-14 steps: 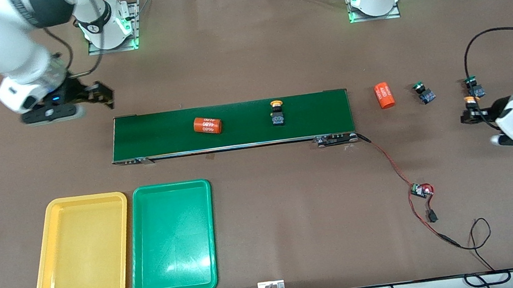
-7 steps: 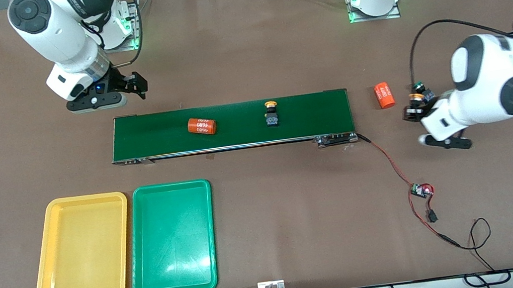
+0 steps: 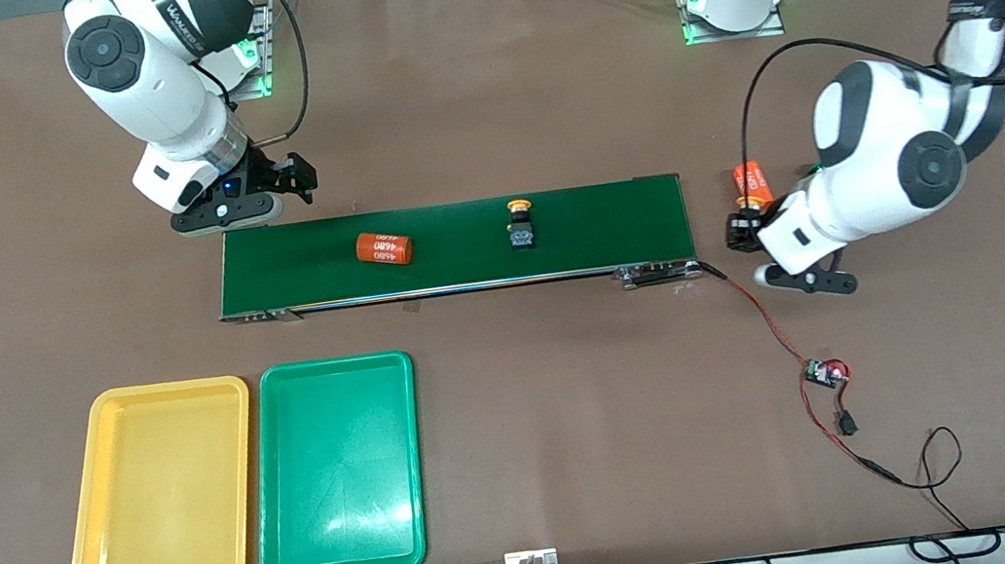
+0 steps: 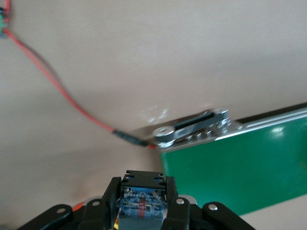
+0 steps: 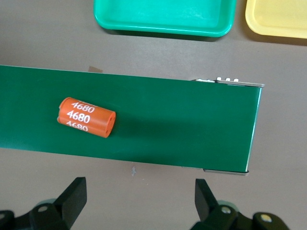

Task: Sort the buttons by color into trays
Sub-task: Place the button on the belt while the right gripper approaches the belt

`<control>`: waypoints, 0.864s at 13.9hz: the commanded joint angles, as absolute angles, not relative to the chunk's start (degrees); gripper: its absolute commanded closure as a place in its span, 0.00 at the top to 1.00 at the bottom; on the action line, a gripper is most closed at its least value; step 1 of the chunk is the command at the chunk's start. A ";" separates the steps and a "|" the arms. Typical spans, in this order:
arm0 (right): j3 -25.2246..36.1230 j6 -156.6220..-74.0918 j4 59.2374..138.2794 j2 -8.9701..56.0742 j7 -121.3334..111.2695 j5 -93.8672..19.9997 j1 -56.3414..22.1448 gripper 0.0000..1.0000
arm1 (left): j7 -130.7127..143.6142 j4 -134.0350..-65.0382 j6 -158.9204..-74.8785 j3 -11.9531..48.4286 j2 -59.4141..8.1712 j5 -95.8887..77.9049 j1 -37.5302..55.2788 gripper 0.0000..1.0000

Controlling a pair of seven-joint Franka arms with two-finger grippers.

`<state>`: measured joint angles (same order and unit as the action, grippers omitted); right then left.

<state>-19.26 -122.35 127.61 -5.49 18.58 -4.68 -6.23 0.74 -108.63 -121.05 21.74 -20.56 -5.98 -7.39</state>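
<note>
A yellow-capped button (image 3: pixel 520 225) rides on the dark-green conveyor belt (image 3: pixel 611 217). My left gripper (image 3: pixel 741 231) is shut on a second button with a blue-black body (image 4: pixel 143 201), just off the belt's end toward the left arm's side. My right gripper (image 3: pixel 292 182) is open and empty over the table by the belt's corner at the right arm's end; its fingers (image 5: pixel 72 196) stand wide apart. The yellow tray (image 3: pixel 148 401) and green tray (image 3: pixel 324 374) lie side by side, both empty. The green-capped buttons are hidden by the left arm.
An orange cylinder with white print (image 3: pixel 385 248) lies on the belt and shows in the right wrist view (image 5: pixel 86 117). Another orange cylinder (image 3: pixel 749 178) lies beside the left gripper. A red wire (image 3: pixel 763 314) runs from the belt's end to a small circuit board (image 3: pixel 825 372).
The left arm has carried the button toward the belt's end. The right gripper has swung in to the belt's corner. The cylinder and button on the belt have shifted toward the right arm's end.
</note>
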 commanded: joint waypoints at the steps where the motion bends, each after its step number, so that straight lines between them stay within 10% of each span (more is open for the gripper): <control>1: -19.25 -122.70 127.88 -5.80 19.86 -3.87 -6.59 1.00 | 6.04 -114.87 -126.73 23.02 -16.53 -7.91 -5.28 0.00; 12: -19.42 -128.93 127.97 -3.52 26.02 -1.24 -9.49 1.00 | 16.52 -123.13 -138.77 25.23 -16.78 -7.65 1.93 0.00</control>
